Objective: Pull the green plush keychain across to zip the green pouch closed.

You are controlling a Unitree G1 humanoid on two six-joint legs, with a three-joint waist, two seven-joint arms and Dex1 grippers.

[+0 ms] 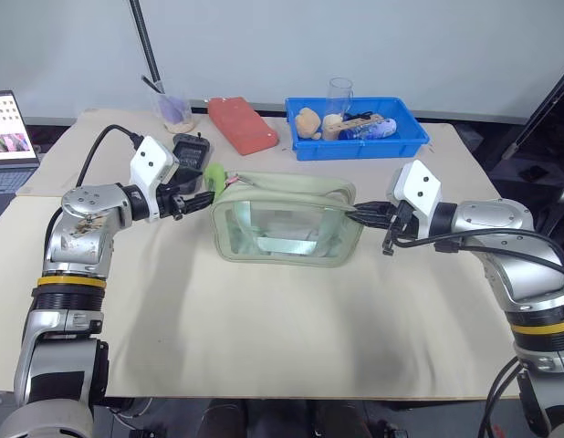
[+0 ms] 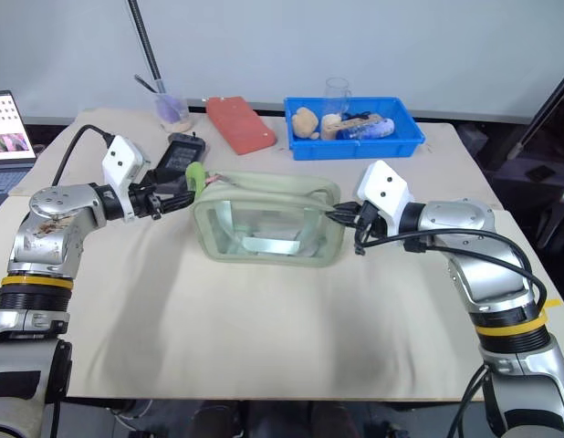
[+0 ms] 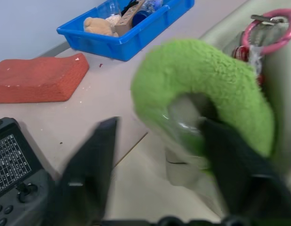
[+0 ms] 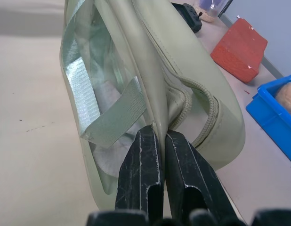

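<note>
The green pouch (image 1: 284, 222) lies in the middle of the table, its clear window side facing me. The green plush keychain (image 1: 215, 175) sits at the pouch's left end, on the top zipper. My left gripper (image 1: 203, 195) is at that end. In the left wrist view its two fingers (image 3: 91, 165) stand apart on either side of the fuzzy ring (image 3: 202, 75); one overlaps the ring, the other has a small gap. My right gripper (image 1: 360, 215) is shut on the fabric at the pouch's right end (image 4: 155, 117), just below the zipper's end.
A blue tray (image 1: 412, 146) at the back holds a beige plush toy (image 1: 308, 121) and other items. A red block (image 1: 242, 123), a black handheld device (image 1: 191, 151) and a clear cup (image 1: 172, 111) lie behind the pouch. A laptop (image 1: 8, 128) stands far left.
</note>
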